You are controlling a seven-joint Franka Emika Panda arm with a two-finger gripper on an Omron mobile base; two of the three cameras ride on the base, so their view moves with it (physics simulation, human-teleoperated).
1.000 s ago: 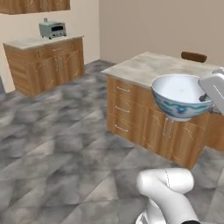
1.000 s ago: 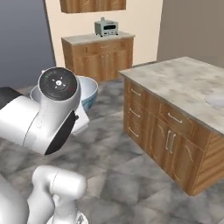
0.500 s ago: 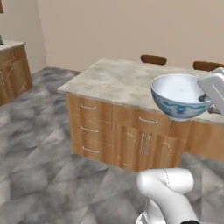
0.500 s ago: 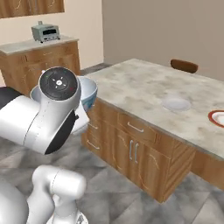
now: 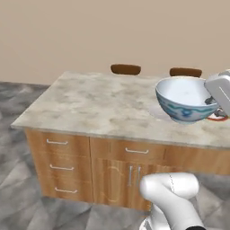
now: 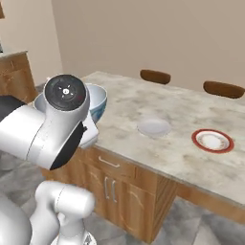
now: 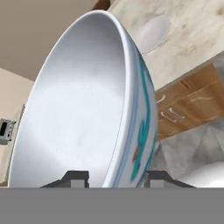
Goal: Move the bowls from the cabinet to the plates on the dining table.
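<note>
1. Patterned bowl [image 5: 185, 99]: white inside, blue-green motif on the outer wall. Nothing in it. Held up in the air, level in the base views, above the floor, short of the dining table [image 6: 143, 103]. In the hand view the bowl [image 7: 83, 105] rises straight ahead of the pincer, its wall running down between the two tips.

2. Pincer [image 7: 114, 178]: jaws partly open, closed on the wall of the patterned bowl near its rim, one finger [image 7: 76, 177] against the white inside and the other against the patterned outside. In the left base view the white hand meets the bowl's right side.

3. Pale plate [image 6: 154, 127]: small, flat, whitish, bare. It lies on the table top beyond the held bowl, ahead of the pincer; seen past the bowl's rim in the hand view [image 7: 153, 33].

4. Red plate [image 6: 213, 140]: red rim, pale centre, bare. On the table top, beside the pale plate and further from the pincer, the two apart.

5. Dining table: beige marble-patterned top over light wooden drawers [image 5: 67, 166] with silver handles, below and ahead of the pincer.

6. Two dark brown chair backs [image 6: 155, 76] at the table's far edge, well beyond the pincer.
</note>
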